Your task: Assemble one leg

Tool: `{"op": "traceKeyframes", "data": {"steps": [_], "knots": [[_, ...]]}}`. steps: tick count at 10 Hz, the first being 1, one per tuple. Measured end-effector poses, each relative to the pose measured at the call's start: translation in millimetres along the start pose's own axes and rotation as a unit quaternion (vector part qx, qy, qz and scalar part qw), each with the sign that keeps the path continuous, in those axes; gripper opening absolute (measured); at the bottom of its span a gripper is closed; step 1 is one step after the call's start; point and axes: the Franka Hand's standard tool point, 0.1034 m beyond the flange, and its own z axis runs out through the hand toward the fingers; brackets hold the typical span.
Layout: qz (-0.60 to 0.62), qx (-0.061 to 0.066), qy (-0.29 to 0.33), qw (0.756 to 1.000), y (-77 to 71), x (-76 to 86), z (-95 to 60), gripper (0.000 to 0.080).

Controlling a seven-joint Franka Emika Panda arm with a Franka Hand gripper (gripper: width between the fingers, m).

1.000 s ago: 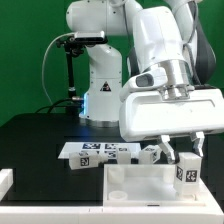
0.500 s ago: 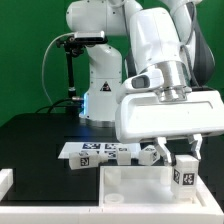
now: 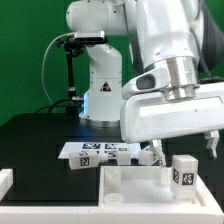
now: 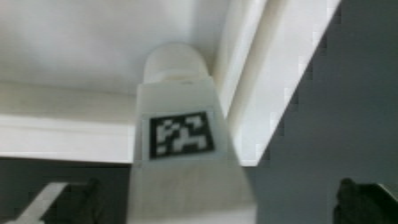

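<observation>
The leg (image 3: 182, 172), a short white block with a black-and-white tag, stands upright at the near corner of the large white panel (image 3: 130, 186) on the exterior view's right. My gripper (image 3: 186, 148) hangs just above it, its fingers spread wide to either side and not touching it. In the wrist view the leg (image 4: 187, 150) runs up the middle with its tag facing the camera. A dark fingertip (image 4: 64, 200) shows on each side, well clear of it. The panel's raised rim (image 4: 258, 70) lies behind the leg.
The marker board (image 3: 72, 150) lies behind the panel on the black table. Other white tagged legs (image 3: 86, 160) lie on and near it, one (image 3: 149, 155) close to my gripper. A white block (image 3: 5, 182) sits at the exterior view's left edge.
My gripper has opened and let go of the leg, which stays standing on the panel's corner. The arm has shifted slightly toward the exterior view's right.
</observation>
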Motion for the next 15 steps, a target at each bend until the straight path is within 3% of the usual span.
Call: {"op": "traceKeyframes", "data": {"steps": [1,2,5,7,9,11,12,13,15], "knots": [[0.027,0.002,-0.029,0.999,0.7,7.7,-0.1,0.0647],[0.049,0.009,-0.080,0.996,-8.0,2.7,-1.6,0.0647],[0.050,0.022,-0.160,0.986,-6.2,1.1,-1.2,0.0649],[0.054,0.011,-0.173,0.983,13.8,6.1,8.2,0.0649],[0.067,0.009,-0.174,0.982,13.7,5.5,8.7,0.0649],[0.075,0.008,-0.174,0.982,13.5,5.2,8.9,0.0390],[0.105,0.003,-0.174,0.979,13.1,5.1,9.1,0.0390],[0.135,-0.002,-0.174,0.975,12.8,5.1,9.2,0.0285],[0.206,-0.015,-0.170,0.964,12.8,5.1,10.4,0.0285]]}}
